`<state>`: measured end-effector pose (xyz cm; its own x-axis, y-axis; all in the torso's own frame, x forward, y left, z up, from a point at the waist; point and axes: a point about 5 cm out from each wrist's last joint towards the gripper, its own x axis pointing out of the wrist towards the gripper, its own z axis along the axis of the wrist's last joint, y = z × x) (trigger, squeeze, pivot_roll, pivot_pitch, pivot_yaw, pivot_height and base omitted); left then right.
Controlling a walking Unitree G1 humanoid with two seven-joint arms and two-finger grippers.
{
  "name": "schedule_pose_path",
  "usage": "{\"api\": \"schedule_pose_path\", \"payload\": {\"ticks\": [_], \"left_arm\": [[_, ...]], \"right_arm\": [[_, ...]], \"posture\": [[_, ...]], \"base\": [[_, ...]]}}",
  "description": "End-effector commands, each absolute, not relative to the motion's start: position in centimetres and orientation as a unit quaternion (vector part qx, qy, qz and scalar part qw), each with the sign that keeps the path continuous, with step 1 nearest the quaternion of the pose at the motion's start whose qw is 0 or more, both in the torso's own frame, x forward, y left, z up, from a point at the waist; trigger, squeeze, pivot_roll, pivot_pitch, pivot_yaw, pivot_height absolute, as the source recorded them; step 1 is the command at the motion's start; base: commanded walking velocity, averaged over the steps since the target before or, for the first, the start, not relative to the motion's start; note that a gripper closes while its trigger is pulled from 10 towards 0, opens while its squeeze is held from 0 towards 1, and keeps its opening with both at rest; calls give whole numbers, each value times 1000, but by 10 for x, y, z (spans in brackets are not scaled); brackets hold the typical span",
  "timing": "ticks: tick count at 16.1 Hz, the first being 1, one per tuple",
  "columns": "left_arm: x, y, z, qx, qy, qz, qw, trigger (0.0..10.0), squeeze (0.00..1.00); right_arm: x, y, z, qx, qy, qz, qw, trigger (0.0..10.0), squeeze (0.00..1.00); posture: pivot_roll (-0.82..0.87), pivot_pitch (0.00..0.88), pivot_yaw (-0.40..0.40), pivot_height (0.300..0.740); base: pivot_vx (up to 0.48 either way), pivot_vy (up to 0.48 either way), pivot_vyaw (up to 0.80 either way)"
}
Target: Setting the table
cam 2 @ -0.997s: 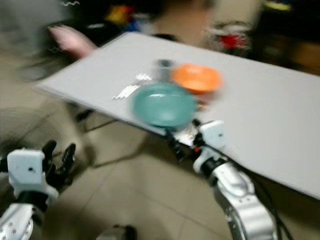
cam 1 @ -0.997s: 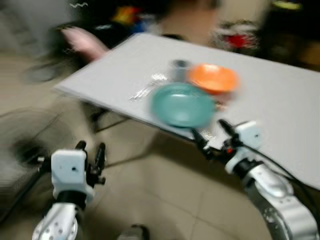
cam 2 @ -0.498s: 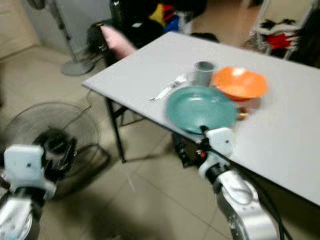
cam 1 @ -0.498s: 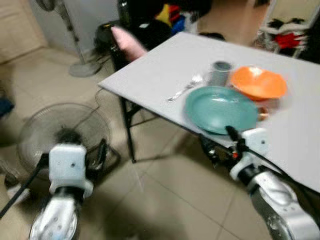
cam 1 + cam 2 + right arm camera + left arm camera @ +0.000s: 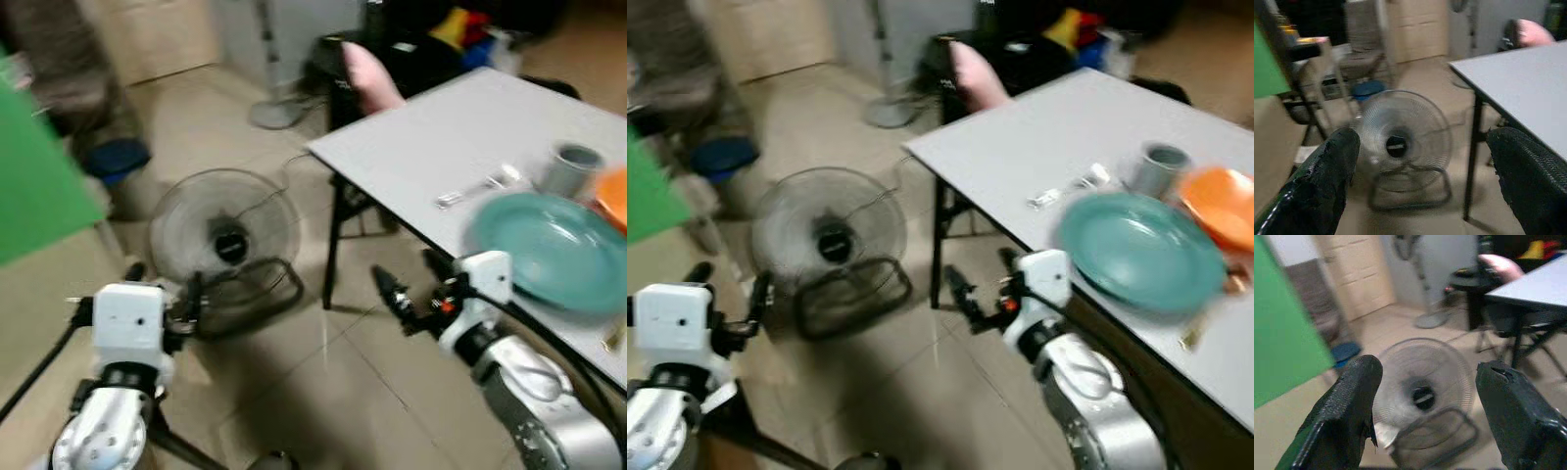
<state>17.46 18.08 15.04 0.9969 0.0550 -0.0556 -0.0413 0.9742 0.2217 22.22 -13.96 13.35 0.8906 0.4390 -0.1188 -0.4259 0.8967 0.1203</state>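
Two grippers hang over the tiled floor with nothing between their spread black fingers: the left gripper at about 8 o'clock in the head view, the right gripper near centre, just off the edge of the grey table. On that table, at roughly 3 o'clock, a teal plate lies at the near edge, with a grey cup and cutlery just behind it and an orange bowl beside the cup. A floor fan stands on the tiles at about 10 o'clock from the right gripper.
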Motion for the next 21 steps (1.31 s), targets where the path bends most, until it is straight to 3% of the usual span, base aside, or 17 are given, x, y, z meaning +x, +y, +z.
{"api": "schedule_pose_path", "payload": {"ticks": [1,11,21], "left_arm": [[173,178,150,111,31,20,993,10000,0],[175,177,154,106,25,4,994,10000,0],[181,184,162,109,13,13,994,10000,0]], "right_arm": [[222,-145,137,49,68,213,973,10000,1000],[224,-143,136,81,75,194,975,10000,1000],[227,-135,138,85,75,200,973,10000,1000]], "posture": [[-34,32,43,740],[-28,39,50,740],[-20,51,48,740]], "base": [[0,0,788],[0,0,772],[0,267,0]]}}
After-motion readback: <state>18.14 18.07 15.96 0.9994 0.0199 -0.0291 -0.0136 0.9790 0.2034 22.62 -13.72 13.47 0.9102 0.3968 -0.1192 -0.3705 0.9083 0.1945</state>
